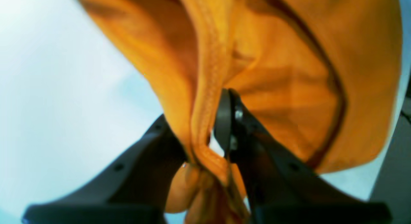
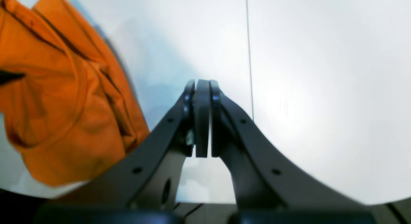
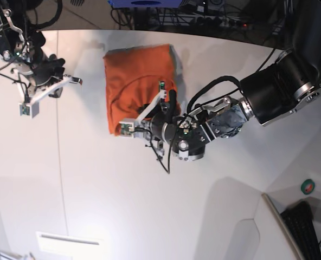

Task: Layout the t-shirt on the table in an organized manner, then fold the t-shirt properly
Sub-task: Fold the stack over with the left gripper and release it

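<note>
A white counter (image 3: 122,200) carries the t-shirt (image 3: 136,81), bunched into a rough rectangle toward the far edge, its long axis running from that edge toward the camera in the base view. The left gripper (image 1: 205,134) sits at the shirt's near right corner, far closer than its partner, jaws pinched on a thick fold of orange hem that bulges out behind them (the wrist view is blurred, but cloth plainly fills the gap). The right gripper (image 2: 201,118) hangs well clear of the shirt over bare counter, the garment lying off to its side, jaws pressed together on nothing. Spreading the shirt likely calls for that idle arm to take an opposite corner
</note>
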